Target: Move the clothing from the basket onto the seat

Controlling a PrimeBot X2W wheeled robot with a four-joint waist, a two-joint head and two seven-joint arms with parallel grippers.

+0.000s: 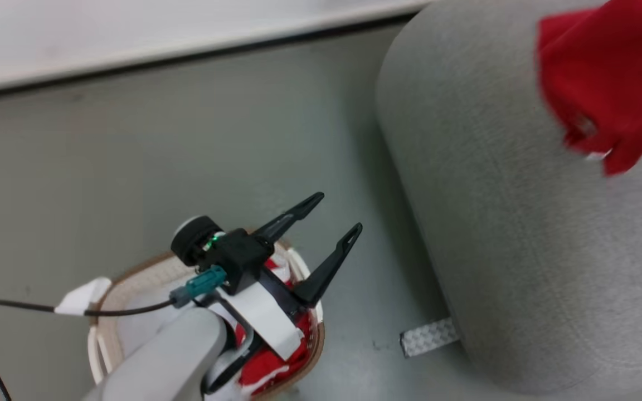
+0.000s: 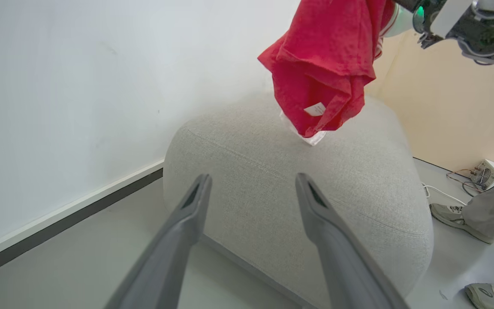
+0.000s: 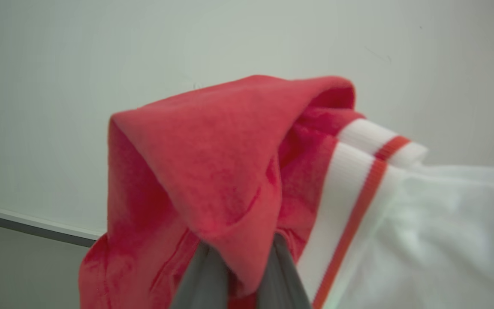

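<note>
The fingertips of our right gripper (image 3: 239, 257) are buried in a red garment (image 2: 324, 64) they pinch, which dangles over the seat (image 1: 521, 234), and we cannot tell whether its lowest corner touches the cushion. The basket (image 1: 131, 277) holds more red-and-white clothing (image 1: 268, 365), mostly hidden under our forearm (image 1: 170, 356) and our left gripper (image 1: 340, 210), whose fingers stand spread and empty. A person's shoes (image 2: 446, 213) stand beyond the seat; a tape strip (image 1: 429, 337) lies at its base.

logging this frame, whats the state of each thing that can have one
left gripper: open, empty
right gripper: shut on the red garment
red garment: hanging above the seat
basket: holds more red clothing
seat: garment not yet released onto it
</note>
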